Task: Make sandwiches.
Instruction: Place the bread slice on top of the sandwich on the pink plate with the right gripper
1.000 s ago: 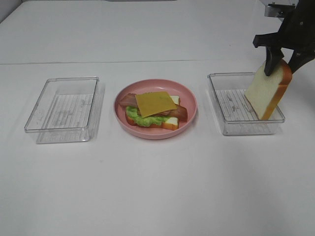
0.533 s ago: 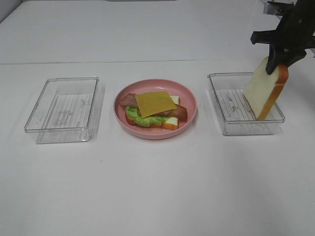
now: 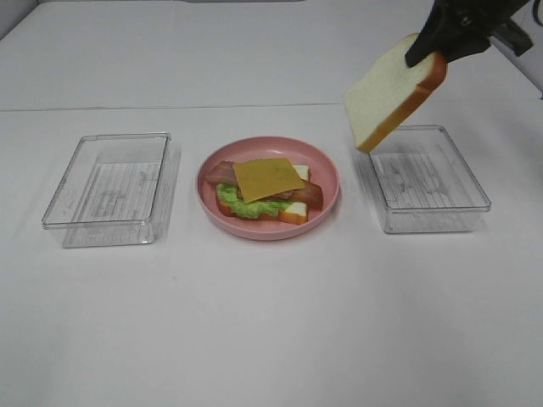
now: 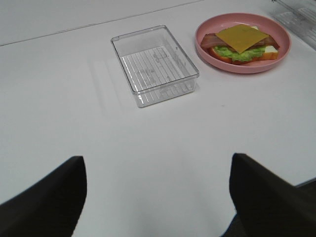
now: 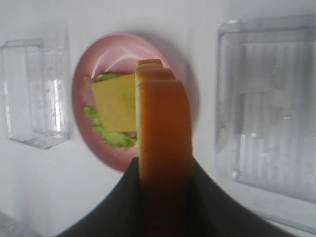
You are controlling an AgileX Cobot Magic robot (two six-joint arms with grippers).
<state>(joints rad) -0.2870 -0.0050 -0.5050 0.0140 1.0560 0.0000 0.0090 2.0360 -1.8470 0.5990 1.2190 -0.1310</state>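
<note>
The open-faced sandwich (image 3: 267, 191) lies on the round pink plate (image 3: 327, 170): bottom bread, green lettuce, brown bacon and a yellow cheese square (image 3: 267, 178) on top. My right gripper (image 3: 424, 52) is shut on the crust edge of a second white bread slice (image 3: 392, 91), which hangs tilted in the air above the gap between the plate and the right tray. In the right wrist view the slice (image 5: 163, 123) stands edge-on between the dark fingers (image 5: 123, 207), above the plate (image 5: 89, 74). My left gripper (image 4: 158, 197) stands open over bare table, near the left tray.
A clear plastic tray (image 3: 106, 136) sits left of the plate, and a second one (image 3: 424, 129) sits right of it, with nothing in either. The left wrist view shows the left tray (image 4: 154, 64) and the plate (image 4: 242, 69) beyond it.
My right gripper has lifted the bread slice out of the right tray and carried it up and to the left, toward the plate. The left arm has not moved.
</note>
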